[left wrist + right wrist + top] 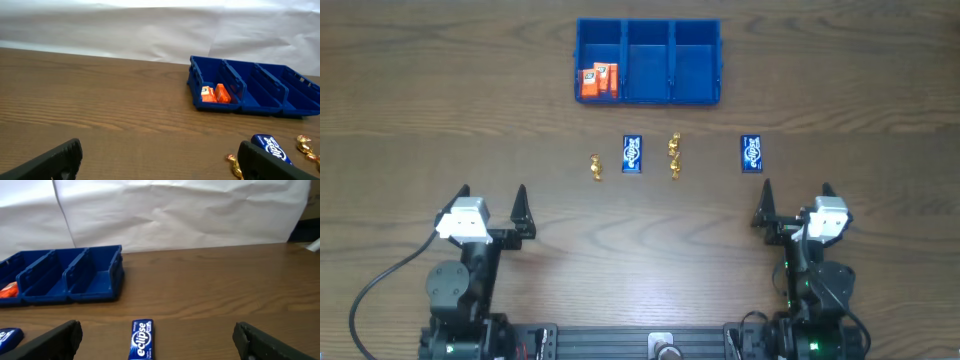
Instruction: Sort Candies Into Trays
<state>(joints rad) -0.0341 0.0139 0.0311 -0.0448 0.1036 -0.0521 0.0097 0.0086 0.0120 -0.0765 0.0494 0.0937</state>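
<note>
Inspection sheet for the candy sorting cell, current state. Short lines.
Surface: wooden table.
Job's things: blue three-bin tray, with orange candies in the bin at the top view's left. The blue packs, two, and the gold candies, three, lie loose on the table in front of the tray.
Clutter: nothing seen.
Grippers: left gripper and right gripper open, empty, near their bases.
Cables: black cable looping beside the left arm's base.
Surroundings: white sheet behind the table.

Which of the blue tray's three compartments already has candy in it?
The left compartment, as seen from above: it holds the orange packs. The middle compartment and the right compartment have nothing in them.
</note>
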